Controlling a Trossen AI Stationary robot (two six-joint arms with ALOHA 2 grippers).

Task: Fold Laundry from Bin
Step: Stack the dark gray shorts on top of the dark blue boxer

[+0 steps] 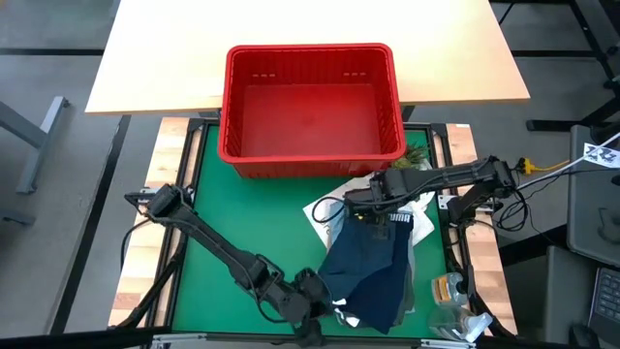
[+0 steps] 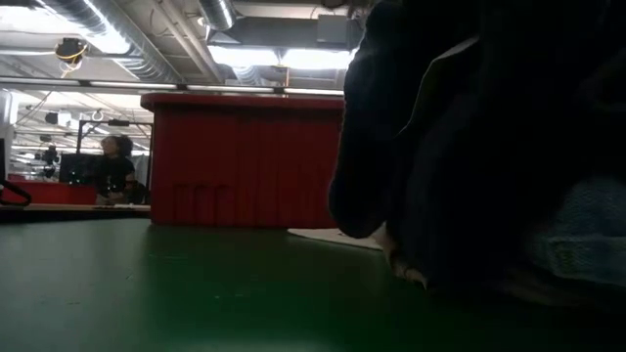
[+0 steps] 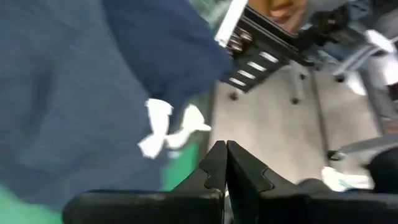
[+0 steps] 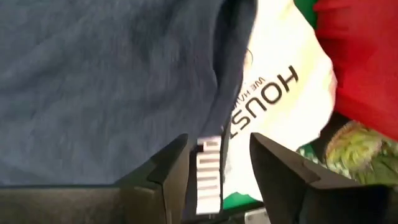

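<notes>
Two grippers flank the navy shorts (image 1: pixel 373 267), which lie spread in front of the red bin (image 1: pixel 312 107), long axis running away from it. Right gripper (image 1: pixel 360 211) hovers at the waistband end, jaws apart; left gripper (image 1: pixel 312 305), jaws together and empty, sits at the hem.

Navy shorts (image 1: pixel 373 271) lie spread over other clothes and a white bag on the green mat near the front edge; the red slotted bin (image 1: pixel 312 109) stands upright behind them.
</notes>
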